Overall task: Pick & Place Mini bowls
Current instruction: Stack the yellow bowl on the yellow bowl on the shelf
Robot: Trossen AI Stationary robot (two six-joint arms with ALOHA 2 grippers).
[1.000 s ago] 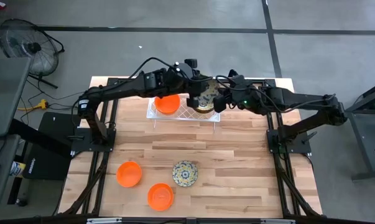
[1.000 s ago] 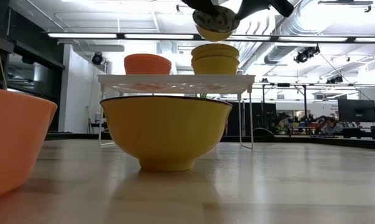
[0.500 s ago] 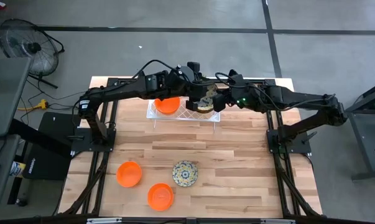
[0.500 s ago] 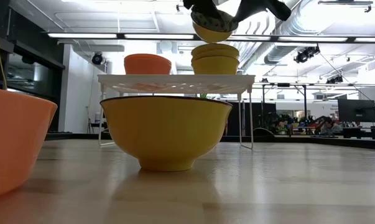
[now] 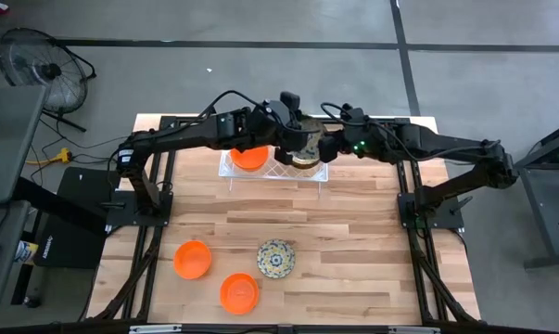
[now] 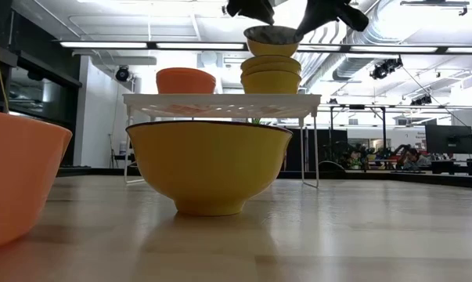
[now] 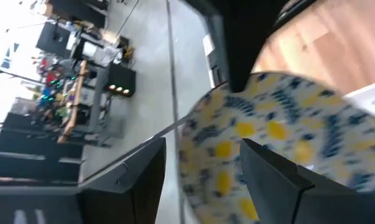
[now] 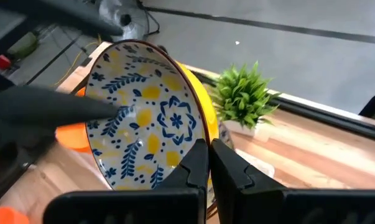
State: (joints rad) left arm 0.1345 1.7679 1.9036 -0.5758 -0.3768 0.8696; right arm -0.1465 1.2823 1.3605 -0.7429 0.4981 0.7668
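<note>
Left gripper (image 5: 291, 139): over the far middle of the table (image 5: 353, 232), above the white tray (image 5: 318, 173); its fingers (image 7: 271, 180) are spread apart, one on each side of the top floral bowl's rim in the left wrist view, not clamped on it.
Right gripper (image 5: 323, 148): just right of the left gripper, over the tray's right end; its fingers (image 8: 196, 165) are pressed together at the rim of the top floral bowl; whether the rim is actually pinched between them cannot be told.
Top floral bowl (image 8: 147, 115): between the two grippers, sitting as the uppermost of the stack in the low view (image 6: 272, 41); blue-and-yellow pattern inside, yellow outside.
Stack of floral bowls (image 6: 271, 74): on the right part of the raised tray, directly below both grippers.
Orange bowl on tray (image 5: 249, 156): on the tray's left part, under the left arm, apart from the stack.
Two orange bowls on table (image 5: 193, 259): near the front left, well apart from both grippers; the second (image 5: 238, 293) lies closer to the front edge.
Single floral bowl (image 5: 275, 258): on the table just right of those two, upright, far from the grippers.
Potted plant (image 8: 244, 99): beside the tray, beyond the top bowl in the right wrist view.
</note>
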